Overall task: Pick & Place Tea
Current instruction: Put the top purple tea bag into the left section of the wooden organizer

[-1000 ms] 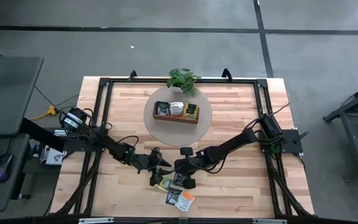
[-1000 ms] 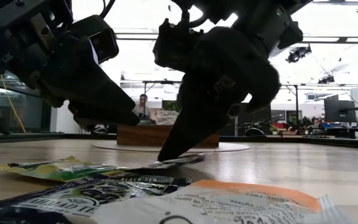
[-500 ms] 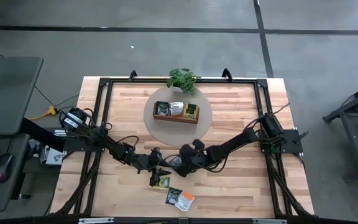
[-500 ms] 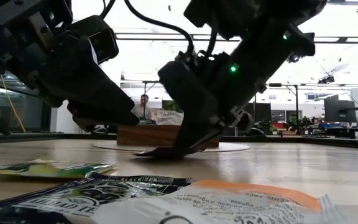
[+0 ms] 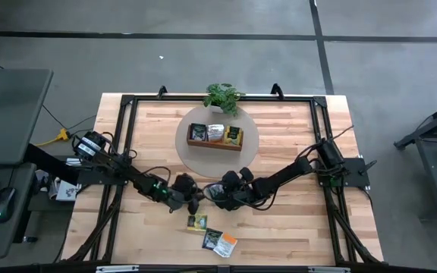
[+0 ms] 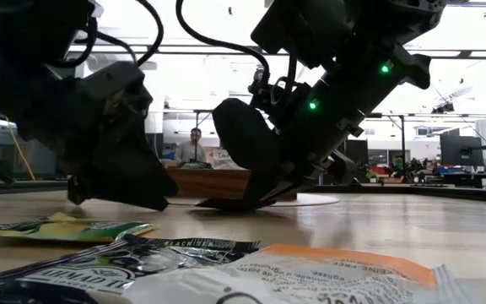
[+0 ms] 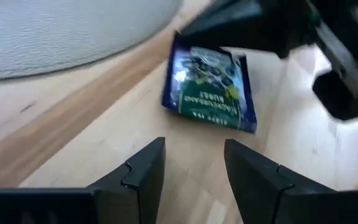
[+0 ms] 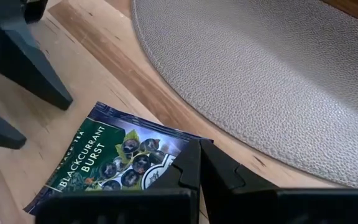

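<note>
Tea is what the right gripper (image 8: 197,163) has hold of: its two dark fingers (image 8: 182,168) are pressed together on one edge of a dark blue sachet (image 8: 107,163) labelled Blackcurrant Burst, which lies flat on the wooden table (image 5: 294,220). Just beyond those fingertips runs the curved edge of a round grey mat (image 8: 278,81). Facing them from the other side of the sachet is the left gripper (image 7: 191,165), its fingers (image 7: 145,168) spread apart above bare wood with nothing between them; the sachet sits just ahead of their tips.

Seen from above, the two grippers meet near the table's middle, the left (image 5: 190,199) touching or nearly touching the right (image 5: 211,194). Nearer the front edge lie three loose sachets: a yellow-green one (image 5: 196,222), a dark one (image 5: 212,240) and an orange-and-white one (image 5: 225,244). Beyond the grippers, on the mat, stands a brown wooden tray (image 5: 215,144) with more sachets in its compartments, and a small potted plant (image 5: 223,96) behind it.
</note>
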You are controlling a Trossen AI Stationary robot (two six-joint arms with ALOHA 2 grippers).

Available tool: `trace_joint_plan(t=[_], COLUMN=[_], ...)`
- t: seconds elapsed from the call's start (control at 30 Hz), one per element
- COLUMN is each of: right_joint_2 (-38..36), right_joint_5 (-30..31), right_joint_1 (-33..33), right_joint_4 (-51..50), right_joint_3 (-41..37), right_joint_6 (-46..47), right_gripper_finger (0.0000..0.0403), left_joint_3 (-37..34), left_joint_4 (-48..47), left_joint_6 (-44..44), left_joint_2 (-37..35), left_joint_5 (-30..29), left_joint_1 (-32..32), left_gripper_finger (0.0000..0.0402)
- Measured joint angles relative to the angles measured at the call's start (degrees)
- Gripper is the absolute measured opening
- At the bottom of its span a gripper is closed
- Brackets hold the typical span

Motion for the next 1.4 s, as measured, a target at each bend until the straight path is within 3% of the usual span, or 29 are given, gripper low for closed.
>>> trace_joint_plan(t=[0.23, 0.57, 0.77, 1.13, 1.3, 1.4], right_joint_2=[0.00, 0.04, 0.15, 0.15, 0.09, -0.77], right_joint_5=[0.26, 2.49, 3.41, 4.68, 5.35, 2.06], right_joint_1=[-0.01, -0.02, -0.04, -0.46, -0.80, -1.14], right_joint_4=[0.17, 0.33, 2.82, 4.17, 5.39, 5.92], right_joint_3=[0.00, 0.00, -0.04, -0.04, -0.02, 0.11], right_joint_6=[-0.55, -2.29, -5.47, -7.32, -9.45, -11.68], right_gripper_finger=[0.0000, 0.0000, 0.0000, 0.0000, 0.0000, 0.0000], left_joint_3=[0.19, 0.17, 0.17, 3.35, 4.46, 4.65], left_joint_4=[3.98, 4.37, 1.72, -6.06, -10.19, -10.63], left_joint_6=[-18.27, -32.89, -40.41, -43.86, -44.53, -44.40], left_joint_2=[-0.29, -0.27, -0.25, 0.00, -0.01, 0.01], left_joint_5=[-1.22, 3.51, 2.94, 8.99, 7.46, 6.33], left_joint_1=[0.02, 0.07, 1.03, 4.63, 4.57, 4.44], left_gripper_finger=[0.0165, 0.0165, 0.0165, 0.0165, 0.0165, 0.0165])
